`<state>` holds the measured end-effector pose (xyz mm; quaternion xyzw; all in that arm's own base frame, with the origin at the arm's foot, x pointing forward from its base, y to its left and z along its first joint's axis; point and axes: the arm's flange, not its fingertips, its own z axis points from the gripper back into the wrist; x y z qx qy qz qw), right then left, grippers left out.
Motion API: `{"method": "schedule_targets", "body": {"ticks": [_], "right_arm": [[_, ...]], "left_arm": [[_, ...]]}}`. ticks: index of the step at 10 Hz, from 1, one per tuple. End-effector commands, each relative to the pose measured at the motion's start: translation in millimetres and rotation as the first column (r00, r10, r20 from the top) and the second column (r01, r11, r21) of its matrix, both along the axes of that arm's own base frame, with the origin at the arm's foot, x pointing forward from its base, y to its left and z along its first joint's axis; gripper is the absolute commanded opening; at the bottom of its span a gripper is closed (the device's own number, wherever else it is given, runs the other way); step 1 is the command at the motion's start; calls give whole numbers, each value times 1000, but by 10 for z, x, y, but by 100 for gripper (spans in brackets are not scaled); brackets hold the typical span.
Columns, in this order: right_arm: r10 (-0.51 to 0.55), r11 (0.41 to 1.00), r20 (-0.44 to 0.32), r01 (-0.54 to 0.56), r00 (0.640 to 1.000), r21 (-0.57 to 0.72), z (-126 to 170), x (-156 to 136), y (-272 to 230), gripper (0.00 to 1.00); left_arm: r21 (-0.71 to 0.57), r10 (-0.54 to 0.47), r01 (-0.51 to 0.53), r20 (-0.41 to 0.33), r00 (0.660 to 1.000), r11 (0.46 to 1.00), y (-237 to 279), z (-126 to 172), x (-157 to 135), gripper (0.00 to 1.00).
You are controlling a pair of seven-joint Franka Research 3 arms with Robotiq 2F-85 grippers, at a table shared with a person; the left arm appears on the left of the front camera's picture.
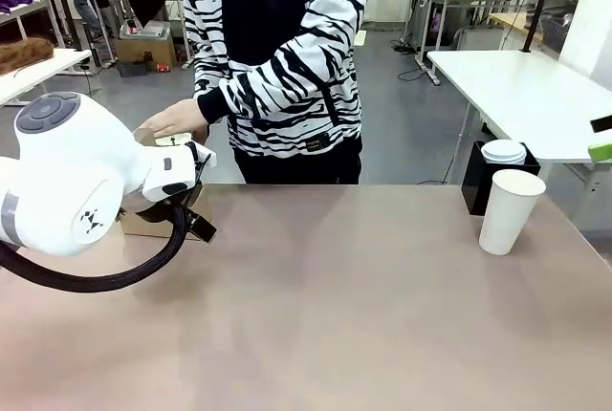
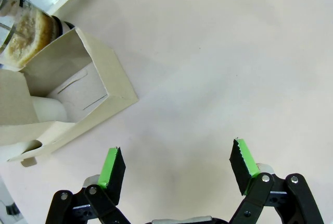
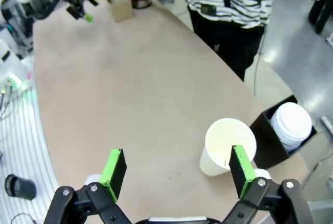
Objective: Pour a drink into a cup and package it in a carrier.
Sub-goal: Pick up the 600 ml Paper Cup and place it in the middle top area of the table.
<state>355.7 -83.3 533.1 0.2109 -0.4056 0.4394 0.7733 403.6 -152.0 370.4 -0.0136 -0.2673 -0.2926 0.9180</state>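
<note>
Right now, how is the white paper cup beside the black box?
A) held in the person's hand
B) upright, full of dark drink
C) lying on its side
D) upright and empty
D: the cup stands upright on the table, and the right wrist view looks into its pale inside, with no dark liquid there.

Grey floor point(image 1: 411, 134), white table point(image 1: 516, 86) beyond the beige tabletop point(image 1: 335, 315)
</note>
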Motion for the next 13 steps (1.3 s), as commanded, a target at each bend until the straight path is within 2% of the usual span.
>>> {"method": "schedule_targets", "body": {"ticks": [1,4,5,6,8,9,10,11,13], "right_arm": [[26,999,19,-25,999,-38,154,-32,154,100],[14,999,7,-14,1000,-42,132,-23,215,100],[9,997,-35,-6,999,81,-100,114,-240,100],[21,987,-36,-15,999,160,-326,145,-563,100],[16,966,37,-25,999,259,-832,134,-1008,100],[19,961,101,-46,995,271,-1135,121,-1155,100],[24,956,133,-61,991,287,-1344,119,-1203,100],[13,949,176,-67,984,308,-1672,150,-1274,100],[-1,935,216,-75,976,347,-2057,261,-1232,100]], "left_arm": [[-1,0,0,0,1000,1000,5,1,-1,100],[-1,0,0,0,1000,1000,5,1,-1,100],[-1,0,0,0,1000,1000,5,1,-1,100],[-1,0,0,0,1000,1000,5,1,-1,100],[-1,0,0,0,1000,1000,5,1,-1,100],[-1,0,0,0,1000,1000,5,1,-1,100],[-1,0,0,0,1000,1000,5,1,-1,100],[-1,0,0,0,1000,1000,5,1,-1,100],[-1,0,0,0,1000,1000,5,1,-1,100]]}}
